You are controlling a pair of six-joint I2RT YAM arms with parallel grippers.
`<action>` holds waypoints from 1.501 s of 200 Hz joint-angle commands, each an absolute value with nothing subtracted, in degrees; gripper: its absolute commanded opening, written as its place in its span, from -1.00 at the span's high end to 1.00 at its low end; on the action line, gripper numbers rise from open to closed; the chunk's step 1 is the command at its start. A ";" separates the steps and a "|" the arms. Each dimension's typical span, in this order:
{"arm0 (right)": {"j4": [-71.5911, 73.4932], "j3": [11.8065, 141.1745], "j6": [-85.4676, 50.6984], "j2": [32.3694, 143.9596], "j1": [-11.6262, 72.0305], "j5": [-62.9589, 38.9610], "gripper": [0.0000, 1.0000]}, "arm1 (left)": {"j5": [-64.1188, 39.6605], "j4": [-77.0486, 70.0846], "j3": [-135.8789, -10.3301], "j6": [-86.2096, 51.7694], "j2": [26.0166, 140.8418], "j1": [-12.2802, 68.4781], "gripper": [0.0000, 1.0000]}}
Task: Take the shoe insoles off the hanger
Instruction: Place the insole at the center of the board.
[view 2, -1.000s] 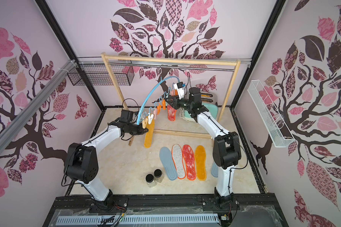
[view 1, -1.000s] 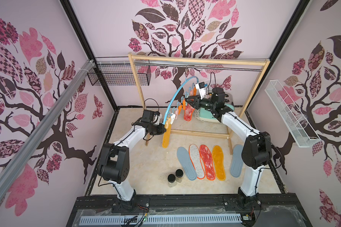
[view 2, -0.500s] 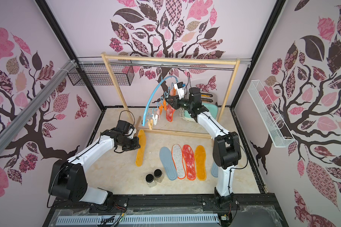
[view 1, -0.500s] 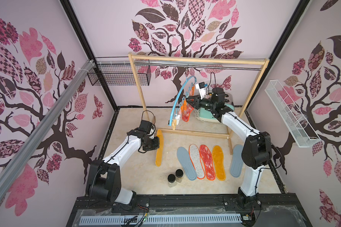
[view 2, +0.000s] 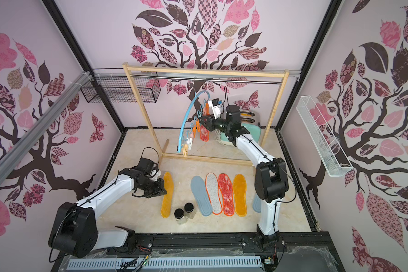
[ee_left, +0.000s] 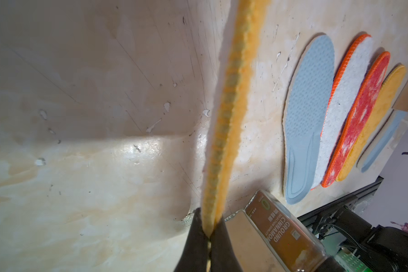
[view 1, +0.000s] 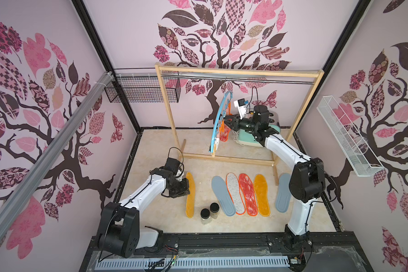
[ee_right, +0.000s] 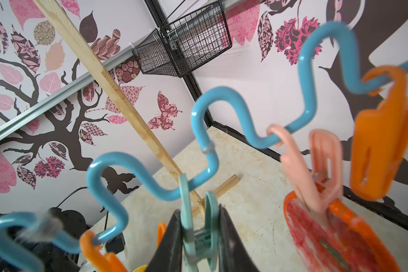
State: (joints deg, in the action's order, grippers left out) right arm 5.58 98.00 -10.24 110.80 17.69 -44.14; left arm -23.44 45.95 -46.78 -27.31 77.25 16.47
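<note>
**Desk:** Where's the left gripper (ee_left: 209, 226)?

**Me:** Low on the left, clamped on the edge of a mustard yellow insole (view 1: 190, 195). I think it's held up off the floor (view 1: 156, 212), and the wrist view shows it edge-on.

**Desk:** And the right gripper (ee_right: 199, 212)?

**Me:** Up at the hanger (view 2: 183, 122), far side, pinching a teal clothespin (ee_right: 198, 235) on the wavy bar (ee_right: 203, 131). Just beside it, a red mottled insole (ee_right: 327, 235) hangs from a pink clothespin (ee_right: 316, 169).

**Desk:** The others?

**Me:** A row of five insoles (view 1: 247, 194) lies on the floor, right of two spice jars (view 1: 205, 213).
</note>
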 commanded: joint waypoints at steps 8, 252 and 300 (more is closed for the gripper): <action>3.84 97.40 -10.97 111.09 17.23 -43.99 0.70 | -25.40 42.62 -46.45 -28.69 79.37 17.81 1.00; 4.24 97.42 -11.61 112.34 17.21 -44.74 0.70 | -10.26 50.20 -53.09 -21.41 63.70 20.21 0.08; 3.91 97.76 -11.60 112.83 17.19 -45.00 0.70 | -9.14 40.89 -48.11 -18.99 41.40 20.30 0.08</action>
